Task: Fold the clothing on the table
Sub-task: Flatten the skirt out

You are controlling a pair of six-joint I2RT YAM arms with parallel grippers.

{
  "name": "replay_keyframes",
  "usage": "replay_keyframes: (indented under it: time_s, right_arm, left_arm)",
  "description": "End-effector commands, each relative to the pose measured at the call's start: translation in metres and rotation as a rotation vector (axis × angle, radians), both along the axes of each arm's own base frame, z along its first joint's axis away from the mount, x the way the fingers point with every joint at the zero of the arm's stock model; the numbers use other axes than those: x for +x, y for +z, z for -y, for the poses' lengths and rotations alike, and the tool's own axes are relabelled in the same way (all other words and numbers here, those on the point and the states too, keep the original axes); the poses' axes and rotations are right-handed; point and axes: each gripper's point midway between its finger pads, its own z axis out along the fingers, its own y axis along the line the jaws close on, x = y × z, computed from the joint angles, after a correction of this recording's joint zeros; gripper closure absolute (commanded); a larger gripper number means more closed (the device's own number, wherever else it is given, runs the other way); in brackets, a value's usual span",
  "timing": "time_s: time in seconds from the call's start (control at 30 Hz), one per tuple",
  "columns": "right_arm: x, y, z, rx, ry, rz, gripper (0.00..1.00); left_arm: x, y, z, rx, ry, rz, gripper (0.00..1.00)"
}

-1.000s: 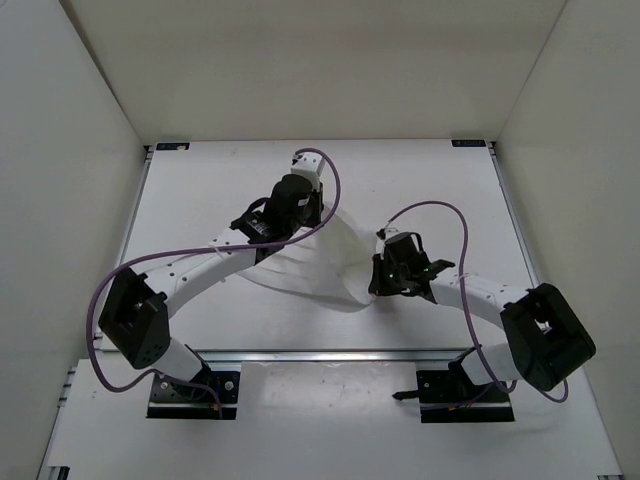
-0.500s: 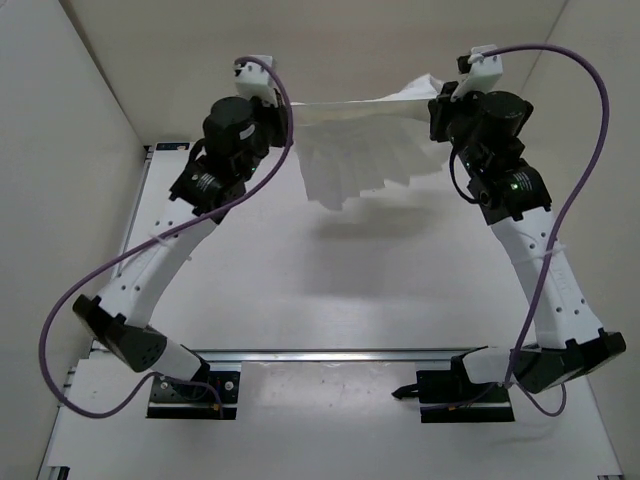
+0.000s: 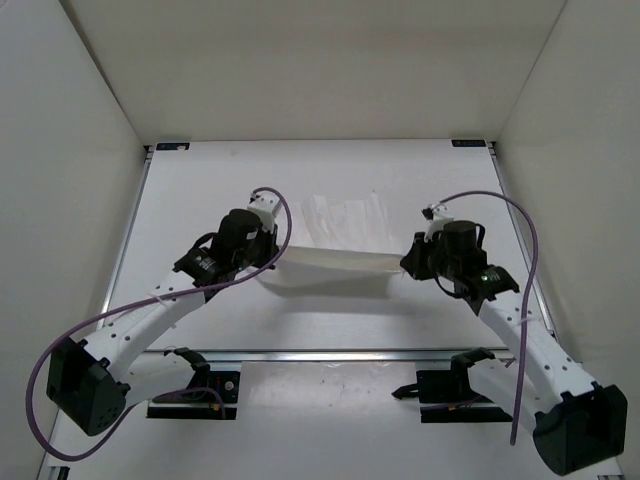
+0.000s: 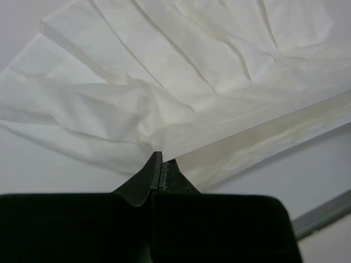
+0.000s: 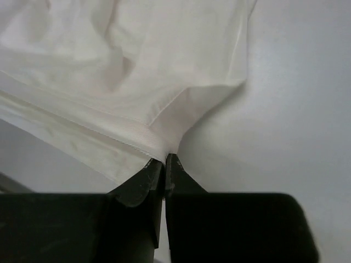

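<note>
- Two black two-finger grippers share one load in the top view. The left gripper (image 3: 278, 252) and the right gripper (image 3: 408, 262) each pinch one end of the thin, soft white fabric clothing (image 3: 340, 262). It runs between them as a taut, nearly level band.
- Beyond that band, the rest of the clothing lies creased on the large flat white table (image 3: 200, 190), about midway between the side rails. A soft shadow falls on the table on the near side of the band.
- Both white arms reach in from the near edge, and a purple cable (image 3: 110, 320) loops along the left one.
- In the left wrist view, the dark fingers of the left gripper (image 4: 162, 164) are pressed together with no gap between them. A fold of the clothing (image 4: 164, 71) is nipped at their tips.
- From that pinch a straight edge runs up to the right (a slightly yellower strip, seemingly doubled). Wrinkled fabric fans out above and to the left of it. A grey metal rail (image 4: 323, 216) crosses the lower right corner.
- In the right wrist view, the fingers of the right gripper (image 5: 164, 164) are shut to a hairline. The stitched hem of the clothing (image 5: 126, 66) is caught between their tips.
- The fabric spreads upward and to the left from that grip. Bare table (image 5: 296, 109) fills the right side.
</note>
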Motion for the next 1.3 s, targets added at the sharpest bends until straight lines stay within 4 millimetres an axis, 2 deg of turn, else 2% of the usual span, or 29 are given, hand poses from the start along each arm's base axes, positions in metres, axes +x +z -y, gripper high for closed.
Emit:
replay_keyframes:
  time_s: [0.0, 0.07, 0.13, 0.2, 0.27, 0.3, 0.37, 0.4, 0.43, 0.47, 0.5, 0.53, 0.57, 0.63, 0.67, 0.7, 0.73, 0.77, 0.8, 0.83, 0.9, 0.93, 0.97, 1.0, 1.03, 1.07, 1.13, 1.17, 1.27]
  right_arm:
    - [-0.015, -0.015, 0.041, 0.001, -0.201, -0.029, 1.00]
    - [-0.017, -0.020, 0.038, 0.012, -0.188, -0.041, 1.00]
    - [-0.006, -0.015, 0.035, 0.023, -0.173, -0.023, 1.00]
    - [0.014, -0.010, 0.033, 0.028, -0.161, -0.020, 1.00]
    - [0.047, 0.022, 0.033, 0.004, -0.137, 0.057, 1.00]
    - [0.061, 0.021, 0.033, -0.015, -0.138, 0.044, 1.00]
    - [0.107, 0.084, 0.035, -0.059, -0.141, 0.176, 1.00]
    - [0.129, 0.111, 0.034, -0.080, -0.138, 0.218, 1.00]
    - [0.137, 0.130, 0.038, -0.091, -0.155, 0.247, 1.00]
    - [0.155, 0.164, 0.041, -0.109, -0.171, 0.316, 1.00]
    - [0.166, 0.199, 0.045, -0.118, -0.193, 0.386, 1.00]
    - [0.169, 0.213, 0.047, -0.121, -0.204, 0.409, 1.00]
    - [0.171, 0.243, 0.048, -0.117, -0.216, 0.472, 1.00]
    - [0.168, 0.280, 0.058, -0.150, -0.249, 0.574, 1.00]
    - [0.165, 0.286, 0.061, -0.155, -0.254, 0.601, 1.00]
    - [0.160, 0.279, 0.064, -0.159, -0.250, 0.596, 1.00]
    - [0.154, 0.278, 0.067, -0.154, -0.253, 0.609, 1.00]
    - [0.152, 0.252, 0.070, -0.164, -0.249, 0.567, 1.00]
    - [0.144, 0.225, 0.075, -0.169, -0.256, 0.517, 1.00]
    - [0.135, 0.219, 0.078, -0.168, -0.263, 0.515, 0.99]
    - [0.109, 0.133, 0.077, -0.169, -0.234, 0.342, 1.00]
    - [0.088, 0.103, 0.075, -0.151, -0.239, 0.281, 1.00]
    - [0.072, 0.096, 0.076, -0.135, -0.247, 0.269, 1.00]
    - [0.055, 0.061, 0.072, -0.114, -0.246, 0.194, 1.00]
    - [0.034, 0.038, 0.066, -0.082, -0.232, 0.146, 1.00]
    - [0.021, 0.028, 0.063, -0.068, -0.222, 0.115, 1.00]
    - [-0.012, 0.008, 0.047, 0.011, -0.183, 0.063, 1.00]
    - [-0.025, 0.000, 0.041, 0.016, -0.154, 0.029, 1.00]
    - [-0.050, 0.000, 0.019, 0.073, -0.078, -0.005, 1.00]
  left_arm:
    - [-0.015, -0.006, -0.061, 0.066, 0.199, -0.017, 1.00]
    - [-0.016, -0.020, -0.061, 0.036, 0.209, -0.059, 1.00]
    - [-0.010, -0.025, -0.054, 0.024, 0.203, -0.071, 1.00]
    - [0.012, -0.026, -0.044, 0.032, 0.196, -0.068, 1.00]
    - [0.048, 0.004, -0.028, 0.032, 0.178, -0.017, 1.00]
    - [0.062, -0.010, -0.025, 0.074, 0.178, -0.058, 1.00]
    - [0.111, 0.049, -0.007, 0.054, 0.172, 0.031, 1.00]
    - [0.128, 0.044, -0.002, 0.083, 0.175, 0.001, 1.00]
    - [0.146, 0.092, 0.006, 0.054, 0.178, 0.076, 1.00]
    - [0.167, 0.132, 0.016, 0.019, 0.174, 0.150, 1.00]
    - [0.175, 0.135, 0.024, 0.031, 0.173, 0.150, 1.00]
    - [0.181, 0.184, 0.025, 0.001, 0.185, 0.251, 1.00]
    - [0.180, 0.217, 0.028, -0.016, 0.186, 0.326, 1.00]
    - [0.176, 0.252, 0.029, -0.051, 0.203, 0.423, 1.00]
    - [0.170, 0.257, 0.029, -0.070, 0.194, 0.443, 1.00]
    - [0.161, 0.272, 0.024, -0.102, 0.190, 0.472, 1.00]
    - [0.162, 0.248, 0.027, -0.083, 0.173, 0.437, 1.00]
    - [0.155, 0.223, 0.023, -0.049, 0.170, 0.406, 1.00]
    - [0.142, 0.227, 0.020, -0.051, 0.165, 0.425, 1.00]
    - [0.132, 0.199, 0.017, -0.014, 0.164, 0.386, 1.00]
    - [0.107, 0.129, 0.015, 0.056, 0.135, 0.277, 1.00]
    - [0.091, 0.125, 0.014, 0.027, 0.130, 0.262, 1.00]
    - [0.077, 0.082, 0.011, 0.059, 0.109, 0.184, 1.00]
    - [0.056, 0.056, 0.006, 0.036, 0.111, 0.121, 1.00]
    - [0.040, 0.056, 0.003, -0.019, 0.111, 0.107, 1.00]
    - [0.021, 0.019, -0.002, 0.005, 0.091, 0.021, 1.00]
    - [-0.016, -0.005, -0.007, -0.022, 0.058, -0.057, 1.00]
    - [-0.034, -0.027, -0.014, 0.001, 0.053, -0.125, 1.00]
    - [-0.060, -0.031, -0.029, -0.047, 0.086, -0.180, 1.00]
